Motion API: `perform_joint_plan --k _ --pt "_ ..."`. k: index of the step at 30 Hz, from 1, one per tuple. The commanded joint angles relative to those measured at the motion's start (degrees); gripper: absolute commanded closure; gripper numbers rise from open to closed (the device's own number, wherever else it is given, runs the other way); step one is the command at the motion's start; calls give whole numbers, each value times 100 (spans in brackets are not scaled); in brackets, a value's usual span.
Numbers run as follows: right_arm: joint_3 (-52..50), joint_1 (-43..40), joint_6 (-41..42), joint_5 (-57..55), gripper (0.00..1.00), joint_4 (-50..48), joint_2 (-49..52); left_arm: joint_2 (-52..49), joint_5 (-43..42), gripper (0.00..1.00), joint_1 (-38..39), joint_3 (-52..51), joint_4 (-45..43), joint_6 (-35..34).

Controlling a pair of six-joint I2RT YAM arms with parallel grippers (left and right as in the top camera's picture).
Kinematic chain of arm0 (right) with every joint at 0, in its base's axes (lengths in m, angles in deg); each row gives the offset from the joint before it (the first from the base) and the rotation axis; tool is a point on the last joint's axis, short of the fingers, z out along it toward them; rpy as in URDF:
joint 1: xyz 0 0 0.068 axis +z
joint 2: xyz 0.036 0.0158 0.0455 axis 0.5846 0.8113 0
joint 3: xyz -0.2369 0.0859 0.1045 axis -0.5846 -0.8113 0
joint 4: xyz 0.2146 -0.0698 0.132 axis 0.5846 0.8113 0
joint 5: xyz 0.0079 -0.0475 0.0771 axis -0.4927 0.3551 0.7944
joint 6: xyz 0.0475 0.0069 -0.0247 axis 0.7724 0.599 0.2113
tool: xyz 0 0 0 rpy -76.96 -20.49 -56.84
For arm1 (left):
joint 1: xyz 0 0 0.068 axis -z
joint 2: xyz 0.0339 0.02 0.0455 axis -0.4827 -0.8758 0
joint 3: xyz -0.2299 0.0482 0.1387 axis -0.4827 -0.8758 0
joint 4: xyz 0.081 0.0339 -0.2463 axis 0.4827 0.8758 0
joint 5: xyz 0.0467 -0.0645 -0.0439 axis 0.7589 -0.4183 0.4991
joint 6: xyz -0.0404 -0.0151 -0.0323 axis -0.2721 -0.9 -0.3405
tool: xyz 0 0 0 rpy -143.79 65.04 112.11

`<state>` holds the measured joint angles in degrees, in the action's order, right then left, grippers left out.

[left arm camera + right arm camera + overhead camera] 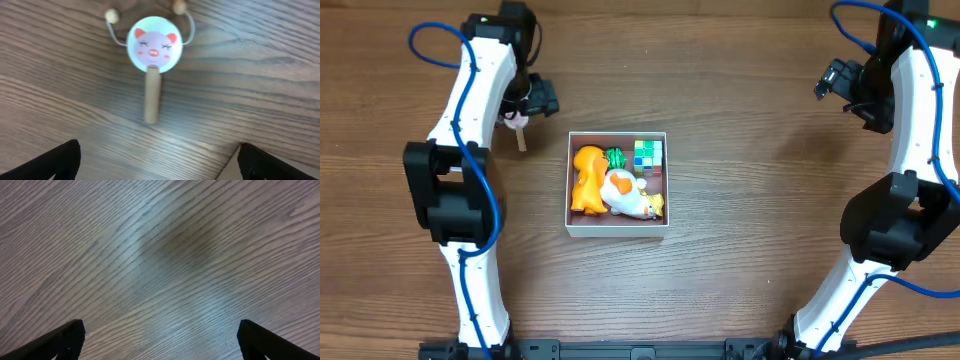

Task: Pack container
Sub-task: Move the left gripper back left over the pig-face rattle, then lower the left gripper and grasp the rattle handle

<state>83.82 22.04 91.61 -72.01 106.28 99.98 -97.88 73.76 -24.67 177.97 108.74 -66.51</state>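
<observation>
The container [617,228], a shallow square white box, sits mid-table and holds an orange toy [586,180], a white-and-yellow toy [630,198], a green toy [615,156] and a colourful cube [648,153]. A pig-face rattle drum with a wooden handle [153,52] lies on the table left of the box; it also shows in the overhead view [518,128]. My left gripper [157,160] is open and empty just above the rattle drum, fingers apart, touching nothing. My right gripper [160,340] is open and empty over bare wood at the far right.
The table is brown wood grain. A corner of the white box [227,167] shows at the lower right of the left wrist view. The arm bases stand at the front left and front right.
</observation>
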Motion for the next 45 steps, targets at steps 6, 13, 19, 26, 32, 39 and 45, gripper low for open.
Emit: perform_joint_plan --k 6,13,19,26,32,39,45 --pt "7 15 -15 -55 0 -9 -85 -44 -33 0 -55 -378 -280 85" --pt "7 15 -15 -55 0 -11 -85 -44 -422 0 -286 -911 -890 83" --pt "7 15 -15 -55 0 -9 -85 -44 -1064 0 -498 -1174 -1268 214" --pt "7 15 -15 -55 0 -9 -85 -44 -920 0 -492 -1241 -1447 184" --pt "7 15 -15 -55 0 -9 -85 -44 -754 0 -492 -1414 -1681 190" --pt "7 15 -15 -57 0 -9 -85 -44 -756 0 -492 -1453 -1698 192" --pt "7 15 -15 -57 0 -9 -85 -44 -756 0 -492 -1453 -1591 214"
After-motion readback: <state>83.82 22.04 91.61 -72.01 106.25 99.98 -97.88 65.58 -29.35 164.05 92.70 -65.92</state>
